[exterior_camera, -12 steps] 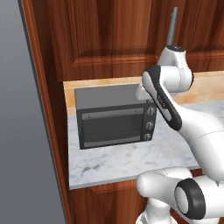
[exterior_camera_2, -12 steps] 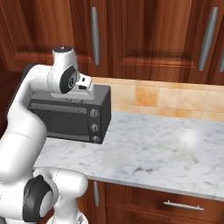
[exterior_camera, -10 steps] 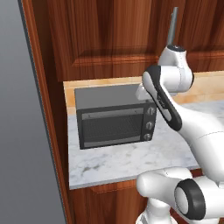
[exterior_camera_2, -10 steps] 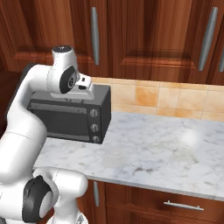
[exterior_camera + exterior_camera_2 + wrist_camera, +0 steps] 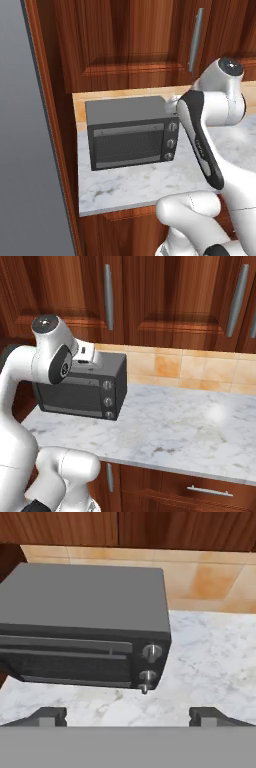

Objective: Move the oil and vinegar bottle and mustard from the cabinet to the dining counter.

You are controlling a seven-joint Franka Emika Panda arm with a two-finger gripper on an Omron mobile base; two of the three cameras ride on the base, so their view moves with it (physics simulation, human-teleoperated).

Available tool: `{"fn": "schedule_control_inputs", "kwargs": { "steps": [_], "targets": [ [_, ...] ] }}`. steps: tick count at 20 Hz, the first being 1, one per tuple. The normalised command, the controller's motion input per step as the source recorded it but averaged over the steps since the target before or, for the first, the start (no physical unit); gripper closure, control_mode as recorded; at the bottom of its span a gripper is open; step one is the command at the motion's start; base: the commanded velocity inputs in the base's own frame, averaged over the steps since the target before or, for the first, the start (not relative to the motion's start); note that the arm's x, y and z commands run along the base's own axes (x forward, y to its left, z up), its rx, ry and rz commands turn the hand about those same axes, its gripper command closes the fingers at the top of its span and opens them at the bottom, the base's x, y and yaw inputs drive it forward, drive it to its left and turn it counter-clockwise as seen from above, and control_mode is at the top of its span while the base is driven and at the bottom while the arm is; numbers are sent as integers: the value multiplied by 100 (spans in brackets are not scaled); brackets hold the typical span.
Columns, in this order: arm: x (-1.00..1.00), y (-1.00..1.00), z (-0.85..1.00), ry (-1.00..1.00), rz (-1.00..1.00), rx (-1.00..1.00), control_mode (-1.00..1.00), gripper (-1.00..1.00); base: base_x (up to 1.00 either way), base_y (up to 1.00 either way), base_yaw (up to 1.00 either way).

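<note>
Reddish-brown wood makes the cabinet (image 5: 150, 296), whose doors are shut, so the bottle and mustard cannot be seen. The pincer (image 5: 128, 716) is spread wide with nothing held, above the worktop (image 5: 210, 662) near its left end by the toaster oven (image 5: 85, 627). The oven could be bumped if the arm is lifted carelessly; the silver handle (image 5: 196, 40) is shown in the base views, but not in the hand view.

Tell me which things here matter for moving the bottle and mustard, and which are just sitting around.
For the job:
cabinet, doors shut, with its bar handle
gripper, open and holding nothing

Just there:
toaster oven
marble worktop
tiled backsplash
lower drawer
</note>
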Motion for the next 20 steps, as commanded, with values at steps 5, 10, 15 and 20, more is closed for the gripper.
{"fn": "schedule_control_inputs", "kwargs": {
  "steps": [5, 10, 15, 20],
  "targets": [
    [-48, -17, 46, -50, -11, 0, -100, -100, 0, 0, 0],
    [-35, -24, 47, -51, -10, 0, -100, -100, 0, 0, 0],
    [-13, -13, 54, -50, -3, 0, -100, -100, 0, 0, 0],
    [0, -6, 49, -37, 0, 0, -100, -100, 0, 0, 0]
  ]
}}
